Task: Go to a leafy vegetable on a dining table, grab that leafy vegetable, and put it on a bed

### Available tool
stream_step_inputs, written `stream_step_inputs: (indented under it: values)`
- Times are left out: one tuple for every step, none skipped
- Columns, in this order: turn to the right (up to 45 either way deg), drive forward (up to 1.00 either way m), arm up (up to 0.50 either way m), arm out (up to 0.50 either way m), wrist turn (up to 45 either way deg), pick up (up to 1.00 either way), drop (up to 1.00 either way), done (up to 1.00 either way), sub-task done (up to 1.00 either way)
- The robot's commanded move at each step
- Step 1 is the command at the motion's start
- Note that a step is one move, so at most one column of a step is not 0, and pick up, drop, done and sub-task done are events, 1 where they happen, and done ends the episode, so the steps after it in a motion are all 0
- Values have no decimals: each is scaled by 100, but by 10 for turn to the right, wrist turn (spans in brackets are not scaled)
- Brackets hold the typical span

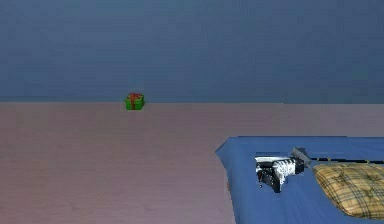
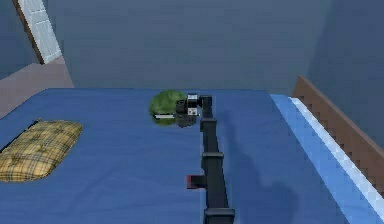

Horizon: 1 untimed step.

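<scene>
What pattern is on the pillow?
The pillow is yellowish plaid with dark lines, clearest in the arm side view.

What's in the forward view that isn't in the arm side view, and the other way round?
Forward view's own: a small green box with a red top on the floor by the far wall. Arm side view's own: a green leafy vegetable lying on the blue bed; I cannot tell whether the gripper holds it. Shared: that bed, the plaid pillow, the arm and the gripper.
</scene>
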Motion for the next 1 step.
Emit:
stream_step_inputs:
  values:
    - [0,0,0,0,0,0,100,0,0]
